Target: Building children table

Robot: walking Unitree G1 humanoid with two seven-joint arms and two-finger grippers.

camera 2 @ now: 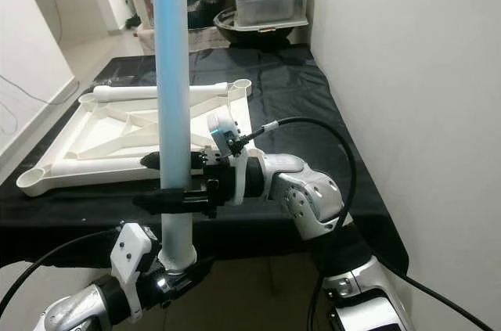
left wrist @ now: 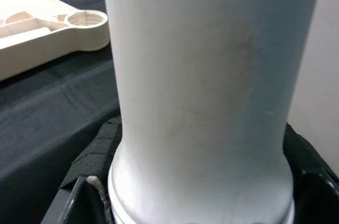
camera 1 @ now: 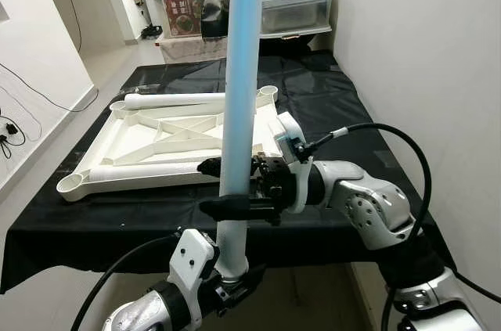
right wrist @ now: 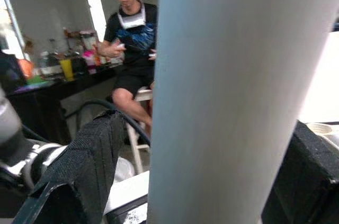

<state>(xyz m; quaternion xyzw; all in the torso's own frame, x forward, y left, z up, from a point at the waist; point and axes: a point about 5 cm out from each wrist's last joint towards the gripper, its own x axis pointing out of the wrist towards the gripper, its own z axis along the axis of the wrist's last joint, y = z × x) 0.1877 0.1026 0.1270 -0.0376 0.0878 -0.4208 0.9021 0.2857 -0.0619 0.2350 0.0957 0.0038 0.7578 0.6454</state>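
Nearest me, my left arm comes up from below with its wrist bent upward; the left tool is clamped on the foot of the table leg, a long, smooth, pale blue-white tube standing upright in front of the bench; in the left wrist view the leg sits between the black pads, flaring to a slightly wider collar at its base. Just above, my right arm reaches in from the right with the elbow bent and the forearm level; the right tool is around the same leg partway up, one black finger across its front and one behind, not closed onto it. Beyond the tube, the white tabletop frame lies upside down on the black-covered bench, ribs showing, round sockets at its corners, two more white legs lying along its edges. Farther back, clear storage boxes are stacked against the wall; the right wrist view shows a seated person behind the leg.
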